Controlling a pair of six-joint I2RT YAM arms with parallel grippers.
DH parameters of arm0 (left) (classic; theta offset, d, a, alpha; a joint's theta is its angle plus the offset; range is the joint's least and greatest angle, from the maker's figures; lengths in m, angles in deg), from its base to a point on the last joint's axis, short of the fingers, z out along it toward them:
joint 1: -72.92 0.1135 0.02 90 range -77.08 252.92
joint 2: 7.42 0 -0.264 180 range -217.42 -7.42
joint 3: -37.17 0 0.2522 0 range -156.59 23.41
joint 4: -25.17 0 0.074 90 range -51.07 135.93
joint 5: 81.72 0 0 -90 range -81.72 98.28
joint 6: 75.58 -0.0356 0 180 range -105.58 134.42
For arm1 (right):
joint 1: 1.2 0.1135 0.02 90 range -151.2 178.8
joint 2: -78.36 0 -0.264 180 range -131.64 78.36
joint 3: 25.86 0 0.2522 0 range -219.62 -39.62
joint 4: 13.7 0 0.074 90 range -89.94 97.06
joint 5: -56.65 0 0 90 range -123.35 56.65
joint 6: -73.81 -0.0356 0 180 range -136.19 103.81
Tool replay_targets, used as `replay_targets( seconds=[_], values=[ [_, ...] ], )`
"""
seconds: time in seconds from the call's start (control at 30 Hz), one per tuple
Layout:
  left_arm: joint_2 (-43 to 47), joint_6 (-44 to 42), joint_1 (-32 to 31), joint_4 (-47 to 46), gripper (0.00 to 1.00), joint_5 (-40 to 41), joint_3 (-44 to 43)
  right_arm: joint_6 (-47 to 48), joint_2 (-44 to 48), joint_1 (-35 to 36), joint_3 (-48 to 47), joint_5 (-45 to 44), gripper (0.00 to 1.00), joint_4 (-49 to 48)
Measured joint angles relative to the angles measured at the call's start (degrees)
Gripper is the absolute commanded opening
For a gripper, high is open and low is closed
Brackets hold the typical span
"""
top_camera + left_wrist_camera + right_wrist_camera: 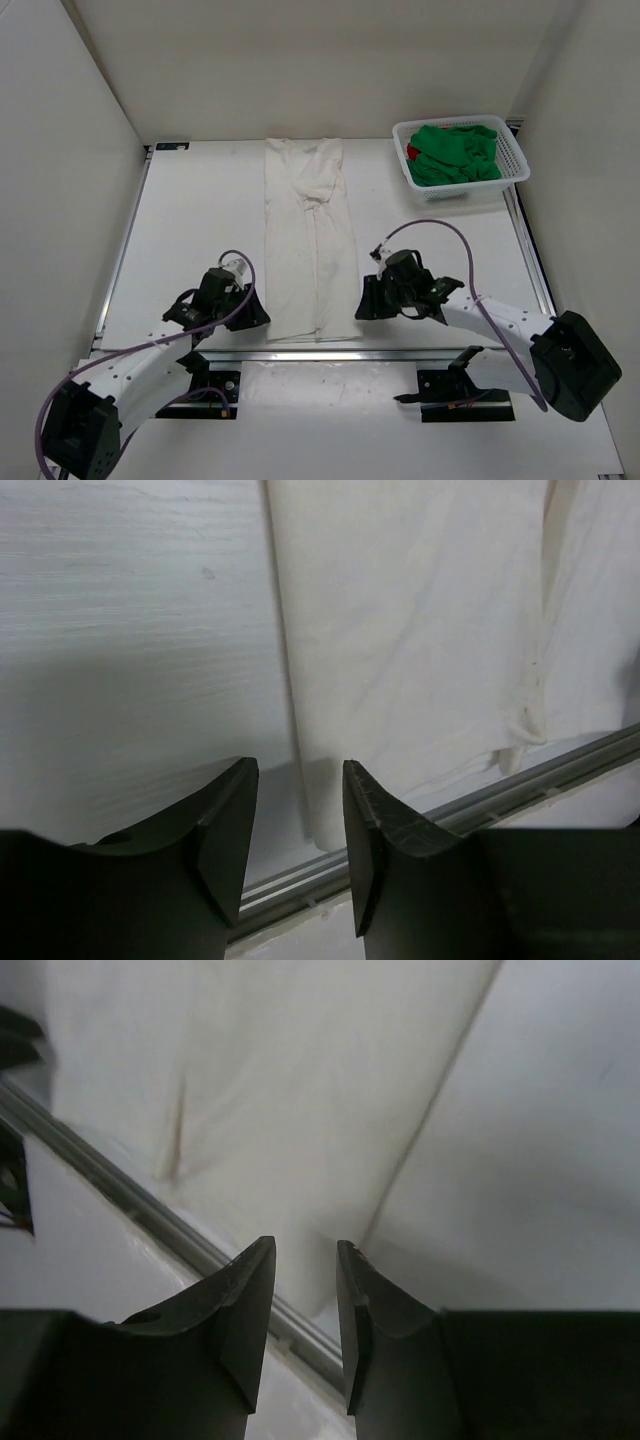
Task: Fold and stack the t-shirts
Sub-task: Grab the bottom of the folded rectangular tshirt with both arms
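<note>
The cream-white t-shirt [310, 240] lies in a long strip down the middle of the table [200, 220]. The green shirt [455, 152] and red shirt [411, 152] are bunched in the basket [515, 160]. The cloth looks light and limp, so pinch both near corners. The left claw [300, 780] and right claw [305, 1255] stand apart, empty, beside them.

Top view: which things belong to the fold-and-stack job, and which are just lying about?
Job:
- cream shirt, laid flat mid-table
- green shirt, bunched up at far right
- red shirt, mostly hidden beside the green one

Just lying about:
- basket, holding the green and red shirts
- table
</note>
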Motion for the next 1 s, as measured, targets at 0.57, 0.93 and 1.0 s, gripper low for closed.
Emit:
replay_targets(
  seconds=[0.57,0.93,1.0],
  values=[
    [-0.74,4.7,-6.69,-4.74,0.43,0.57,2.05,-8.66,3.65,5.4,9.42,1.64,0.35,-2.27],
    [-0.83,6.84,-10.01,-5.05,0.16,0.02,3.04,-9.22,1.14,5.25,10.56,3.54,0.0,-5.49],
    [-0.52,7.04,-10.51,-4.63,0.1,-0.2,3.15,-9.33,1.01,5.81,10.56,3.45,0.0,-5.77]
  ],
)
